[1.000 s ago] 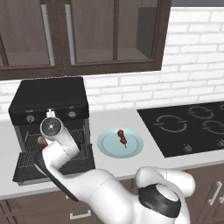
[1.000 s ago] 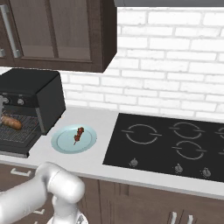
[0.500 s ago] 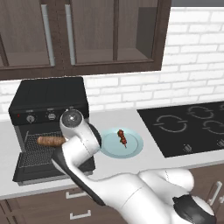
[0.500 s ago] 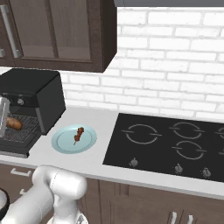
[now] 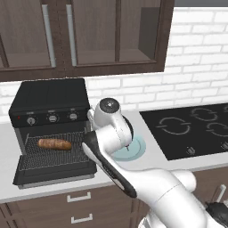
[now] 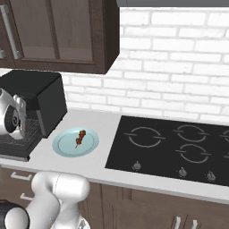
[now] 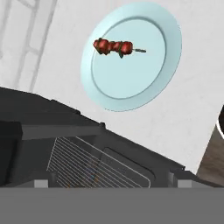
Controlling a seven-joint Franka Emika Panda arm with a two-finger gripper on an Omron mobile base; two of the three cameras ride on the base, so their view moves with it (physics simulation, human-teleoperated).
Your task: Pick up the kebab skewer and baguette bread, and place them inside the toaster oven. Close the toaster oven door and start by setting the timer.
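Two dark finger tips of the gripper (image 7: 112, 183) stand as far apart as they go, one at each lower corner of the hand view, and nothing is held between them. Just beyond them lies the toaster oven door (image 7: 109, 153), folded down flat, with the wire rack lying above it. Past the door's edge, on the pale worktop (image 7: 192, 100), sits the pale blue plate (image 7: 127, 87), and on it the kebab skewer (image 7: 114, 47), lying near the plate's far rim (its thin stick end pokes out on one side).

From the right base view the same plate (image 6: 67, 145) rests on the worktop between the toaster oven (image 6: 42, 96) and the black cooktop (image 6: 179, 147), about midway between the worktop's front edge and the wall, with the skewer (image 6: 80, 137) toward its right half. The arm's wrist hangs at the left edge of that view, in front of the oven mouth.

In the left base view the baguette bread (image 5: 54, 144) lies across the wire rack (image 5: 53, 153) inside the open oven, toward the rack's back left, clear of the arm. The oven's three grey knobs (image 5: 52, 118) sit in a row above the opening. Dark wooden cabinets (image 5: 89, 35) hang over a white brick wall (image 5: 196, 58).
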